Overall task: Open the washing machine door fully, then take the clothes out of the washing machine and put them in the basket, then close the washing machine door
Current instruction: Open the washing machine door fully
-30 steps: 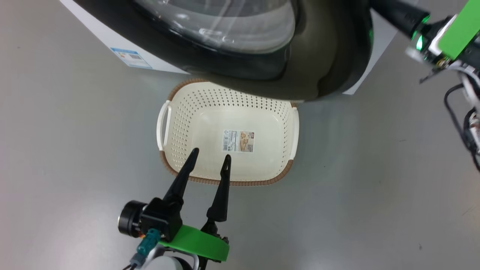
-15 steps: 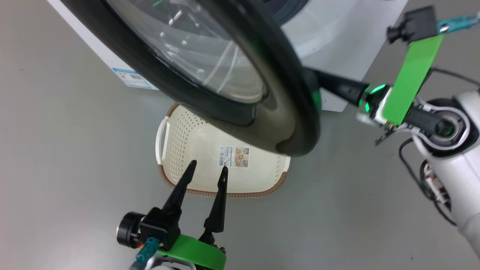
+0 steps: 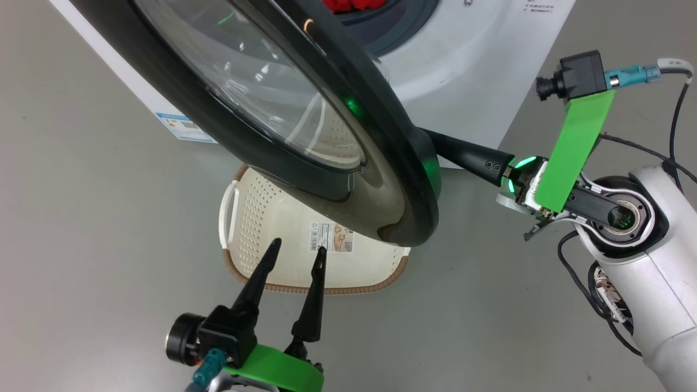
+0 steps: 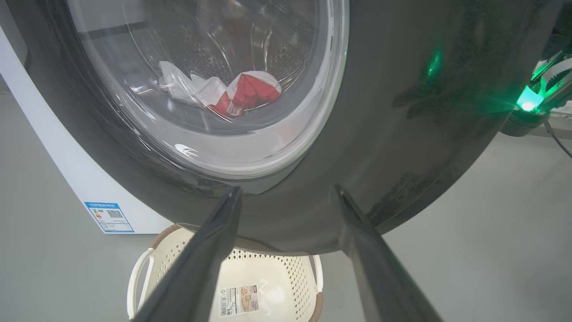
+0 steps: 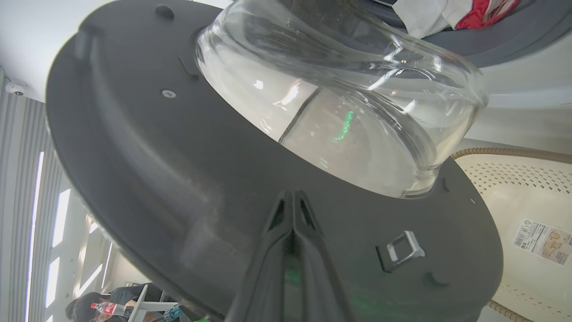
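The washing machine door (image 3: 381, 179), black-rimmed with a bulging glass window, stands partly swung out from the white washing machine (image 3: 463, 71) and hangs over the basket (image 3: 326, 288). My right gripper (image 3: 452, 149) is shut, empty, its fingertips (image 5: 292, 197) pressed against the door's inner face (image 5: 156, 170) below the glass bowl. Red and white clothes (image 4: 241, 94) lie in the drum, seen through the glass, and a red edge of the clothes (image 3: 351, 4) peeks out at the opening. My left gripper (image 3: 298, 245) hovers open over the cream basket's near rim, holding nothing.
The basket (image 4: 295, 273) sits on grey floor directly under the door's lower rim and holds just a paper label. A metal latch hook (image 5: 400, 250) juts from the door's inner face. A person (image 5: 89, 304) is far off behind the door.
The door has swung further out and leftward with my shut right gripper against its inner side. My right arm has moved sideways. The head camera has shifted; the left gripper stays open.
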